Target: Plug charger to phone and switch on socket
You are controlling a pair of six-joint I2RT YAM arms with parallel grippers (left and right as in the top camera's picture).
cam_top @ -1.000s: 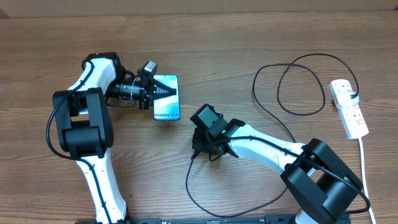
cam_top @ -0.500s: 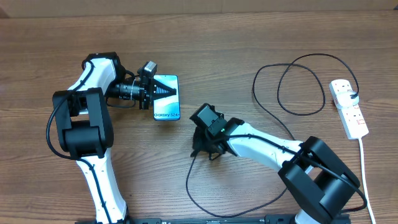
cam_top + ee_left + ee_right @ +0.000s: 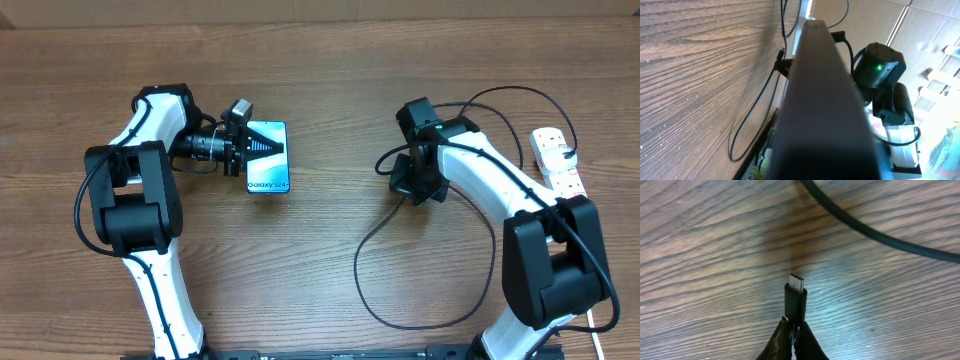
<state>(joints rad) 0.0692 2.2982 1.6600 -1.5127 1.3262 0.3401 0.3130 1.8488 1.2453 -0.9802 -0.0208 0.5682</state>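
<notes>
Overhead: one phone (image 3: 268,157), one socket (image 3: 561,176), one charger (image 3: 357,262), two arms. The left arm is folded back, with the left gripper (image 3: 243,151) clamped on the phone's left edge, centre-left on the table (image 3: 320,60). The right arm reaches inward, with the right gripper (image 3: 388,166) well apart from the phone. The socket lies at the far right.

Left wrist: the phone (image 3: 825,105) is edge-on and hides the fingers.

Right wrist: the right gripper (image 3: 794,330) is pinched shut on the charger's connector (image 3: 795,297).

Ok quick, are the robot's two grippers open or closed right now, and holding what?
Left gripper: closed, holding the phone by its edge.
Right gripper: closed, holding the charger just behind its tip.
</notes>
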